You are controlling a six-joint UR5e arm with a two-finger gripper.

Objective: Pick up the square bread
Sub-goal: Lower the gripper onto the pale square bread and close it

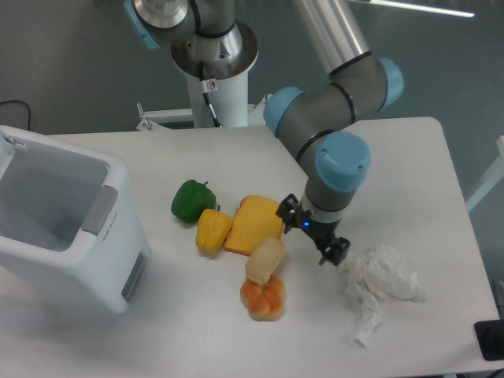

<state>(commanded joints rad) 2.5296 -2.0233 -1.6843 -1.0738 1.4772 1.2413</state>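
The square bread [264,259] is a small pale cream-yellow chunk at the table's middle front. It lies between the flat orange slice [255,224] behind it and the round orange bun [264,298] in front, touching both. My gripper [310,234] hangs just to the right of the bread, slightly above the table. Its two dark fingers stand apart with nothing between them, so it is open.
A green pepper [192,200] and a yellow pepper [212,231] lie left of the orange slice. A white bin [63,228] stands at the left edge. Crumpled white paper [379,283] lies to the gripper's right.
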